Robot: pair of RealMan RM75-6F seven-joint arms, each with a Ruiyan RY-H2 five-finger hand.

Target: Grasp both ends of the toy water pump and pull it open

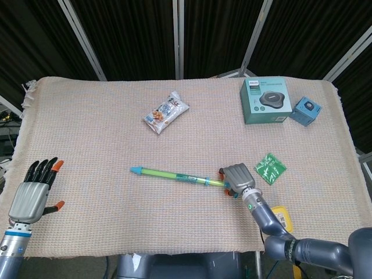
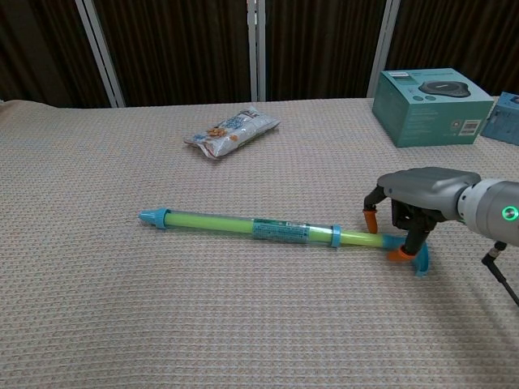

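The toy water pump (image 1: 174,175) (image 2: 259,228) lies on the woven cloth, a green tube with a blue nozzle at its left end and a blue T-handle (image 2: 419,258) at its right end. My right hand (image 1: 237,177) (image 2: 418,190) is low over the handle end. Its orange fingertips (image 2: 371,217) straddle the thin rod just left of the handle, with a gap still showing around the rod. My left hand (image 1: 32,195) hovers open with fingers spread at the table's left front edge, far from the nozzle. The chest view does not show it.
A snack bag (image 1: 166,112) (image 2: 231,130) lies behind the pump. A teal box (image 1: 265,100) (image 2: 434,96) and a small blue box (image 1: 306,110) stand at the back right. A green packet (image 1: 271,168) lies just right of my right hand.
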